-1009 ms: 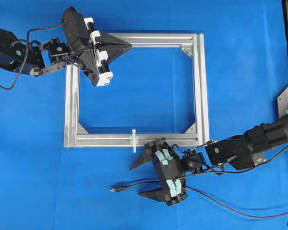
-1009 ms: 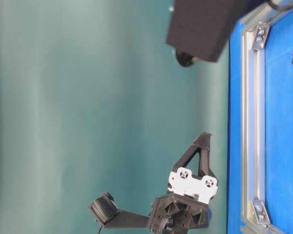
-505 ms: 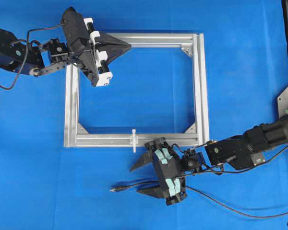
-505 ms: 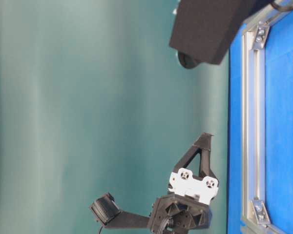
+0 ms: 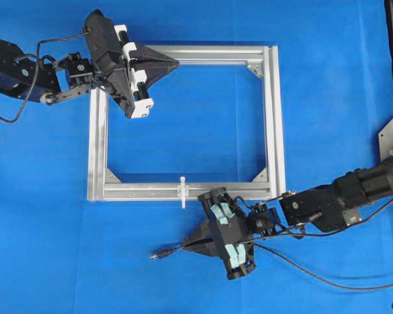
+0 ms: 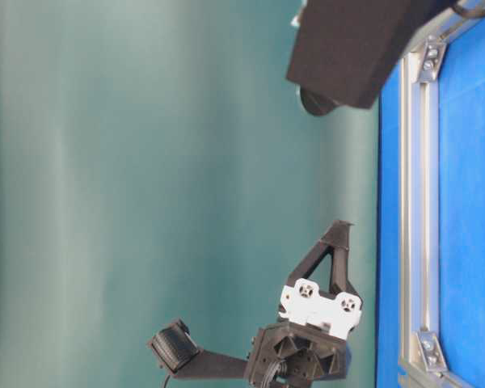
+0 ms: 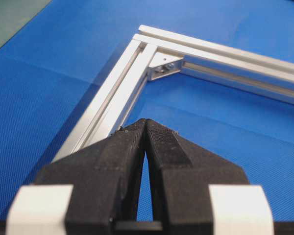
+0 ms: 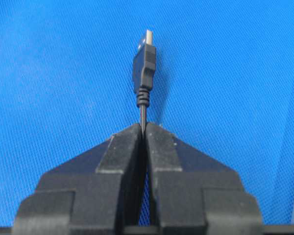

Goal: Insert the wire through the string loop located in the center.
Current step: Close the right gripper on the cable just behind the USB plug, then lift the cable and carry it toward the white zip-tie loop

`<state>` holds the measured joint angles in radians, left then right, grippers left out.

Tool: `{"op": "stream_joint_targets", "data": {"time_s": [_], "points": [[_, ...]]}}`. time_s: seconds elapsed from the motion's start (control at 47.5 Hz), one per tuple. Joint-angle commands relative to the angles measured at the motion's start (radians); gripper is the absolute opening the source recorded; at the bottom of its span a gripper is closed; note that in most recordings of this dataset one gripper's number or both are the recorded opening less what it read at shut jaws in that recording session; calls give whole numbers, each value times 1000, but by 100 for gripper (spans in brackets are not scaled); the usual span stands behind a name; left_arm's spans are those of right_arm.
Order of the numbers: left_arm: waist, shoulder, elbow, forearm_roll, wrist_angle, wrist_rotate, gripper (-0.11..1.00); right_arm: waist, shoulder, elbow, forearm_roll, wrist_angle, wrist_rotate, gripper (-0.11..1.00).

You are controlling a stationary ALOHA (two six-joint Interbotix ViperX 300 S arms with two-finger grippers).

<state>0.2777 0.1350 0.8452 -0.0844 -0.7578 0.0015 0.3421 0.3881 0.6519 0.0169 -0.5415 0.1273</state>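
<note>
Wire [image 5: 314,278]: thin black cable on the blue mat [image 5: 46,196], outside the frame's near bar; in the overhead view it runs from the lower right edge leftward to the right gripper and on to its plug.
Plug [image 8: 144,61]: dark body with a small metal tip, sticking out just past the right gripper's fingertips; overhead it lies at [image 5: 158,256].
Wire axis: near the plug, roughly level across the overhead view, tip pointing left; in the right wrist view it points straight away from the gripper.
Right gripper [image 5: 198,243]: fingers clenched on the wire just behind the plug.
Left gripper [image 5: 175,63]: fingers pressed together, holding nothing, tips above the frame's far bar near its middle.
Loop [image 5: 182,191]: small white piece on the middle of the frame's near bar, crossing it; up and left of the right gripper, apart from the plug.
Frame [image 5: 272,118]: silver rectangle flat on the mat.
</note>
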Motion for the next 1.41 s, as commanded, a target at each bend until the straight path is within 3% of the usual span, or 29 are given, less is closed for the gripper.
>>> {"op": "stream_joint_targets", "data": {"time_s": [0.0, 0.631, 1.388], "points": [[-2, -31, -12, 2, -6, 0, 0, 9, -38, -11, -2, 11, 2, -3], [-2, -31, -9, 2, -6, -2, 0, 14, -268, -15, -2, 179, -5, -3], [-3, -31, -14, 2, -6, -5, 0, 14, -276, -14, -2, 187, -6, -3]]}}
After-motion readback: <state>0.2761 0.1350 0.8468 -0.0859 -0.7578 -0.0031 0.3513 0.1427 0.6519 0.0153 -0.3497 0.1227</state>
